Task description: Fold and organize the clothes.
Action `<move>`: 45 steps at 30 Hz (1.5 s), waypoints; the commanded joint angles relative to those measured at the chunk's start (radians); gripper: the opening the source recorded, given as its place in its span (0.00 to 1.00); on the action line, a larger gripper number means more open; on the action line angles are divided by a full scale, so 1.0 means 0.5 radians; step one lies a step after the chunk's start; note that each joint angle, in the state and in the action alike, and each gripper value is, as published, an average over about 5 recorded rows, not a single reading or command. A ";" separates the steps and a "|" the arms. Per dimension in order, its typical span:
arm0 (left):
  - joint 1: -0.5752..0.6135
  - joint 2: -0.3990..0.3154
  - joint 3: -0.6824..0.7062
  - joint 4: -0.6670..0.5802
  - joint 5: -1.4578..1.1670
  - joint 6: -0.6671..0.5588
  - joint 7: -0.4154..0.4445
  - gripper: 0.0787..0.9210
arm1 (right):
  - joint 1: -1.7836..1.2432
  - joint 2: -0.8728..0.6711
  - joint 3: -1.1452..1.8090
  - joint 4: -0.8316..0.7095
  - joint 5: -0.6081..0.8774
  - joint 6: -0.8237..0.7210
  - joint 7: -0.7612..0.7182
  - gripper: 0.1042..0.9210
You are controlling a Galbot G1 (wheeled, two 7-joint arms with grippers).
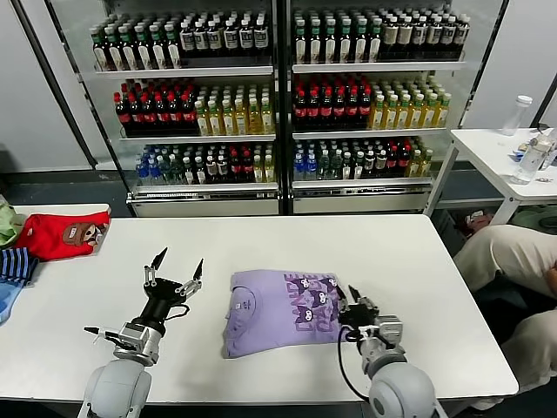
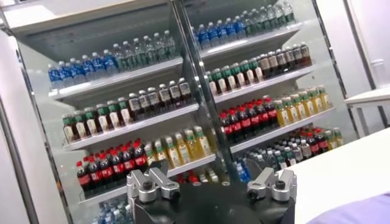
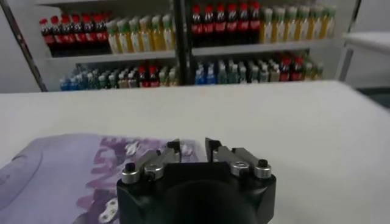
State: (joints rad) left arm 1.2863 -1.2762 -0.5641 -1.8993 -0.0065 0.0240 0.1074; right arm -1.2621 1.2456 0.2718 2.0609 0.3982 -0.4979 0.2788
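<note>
The lavender T-shirt point(image 1: 270, 313) lies folded in the middle of the white table point(image 1: 435, 287), with its dark purple cartoon print facing up on its right half. My left gripper point(image 1: 178, 265) is open and empty, raised above the table just left of the shirt, pointing toward the shelves point(image 2: 210, 182). A corner of the shirt shows in the left wrist view point(image 2: 362, 213). My right gripper point(image 1: 355, 300) sits low at the shirt's right edge. In the right wrist view it point(image 3: 193, 146) has a narrow gap between its fingers, nothing is held, and the shirt point(image 3: 61, 176) lies just beyond.
A red garment with a cartoon face point(image 1: 61, 235) and a blue-striped garment point(image 1: 16, 266) lie at the table's far left. Glass-door drink coolers point(image 1: 278, 104) stand behind. A small white table with bottles point(image 1: 505, 148) and a seated person point(image 1: 505, 257) are at right.
</note>
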 commanded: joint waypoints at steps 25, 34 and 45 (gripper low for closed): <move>-0.045 0.044 -0.110 0.217 -0.034 -0.247 0.001 0.88 | 0.217 0.014 0.358 -0.279 -0.773 0.426 -0.208 0.88; -0.145 0.064 -0.042 0.317 -0.015 -0.224 -0.110 0.88 | 0.289 0.069 0.348 -0.436 -0.960 0.548 -0.260 0.88; -0.229 0.094 0.005 0.383 -0.004 -0.225 -0.105 0.88 | 0.271 0.068 0.395 -0.403 -0.968 0.491 -0.273 0.88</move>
State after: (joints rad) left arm 1.2024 -1.2395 -0.5739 -1.7380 -0.0162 -0.0870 0.0654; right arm -1.1360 1.2676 0.4569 1.8842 -0.0404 -0.2567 0.1400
